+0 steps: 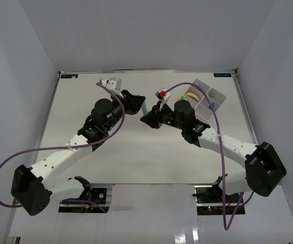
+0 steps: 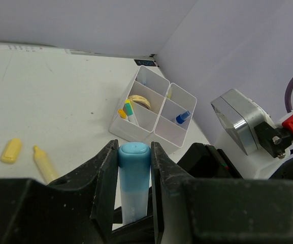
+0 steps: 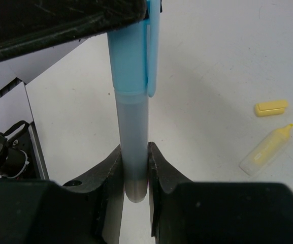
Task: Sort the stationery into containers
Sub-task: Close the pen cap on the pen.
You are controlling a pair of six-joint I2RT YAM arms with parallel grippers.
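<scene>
A highlighter with a light blue cap hangs above the table between both arms. My left gripper is shut on its blue cap. My right gripper is shut on the pale barrel, near its end. In the top view the left gripper and the right gripper meet at the table's middle back. The white divided tray stands at the back right and holds a tan ring, pens and a blue-capped item.
A yellow cap and an uncapped yellow highlighter lie apart on the table, the cap and the highlighter left of my left gripper in the left wrist view. The right arm's wrist camera sits close by. The tray is near the back wall.
</scene>
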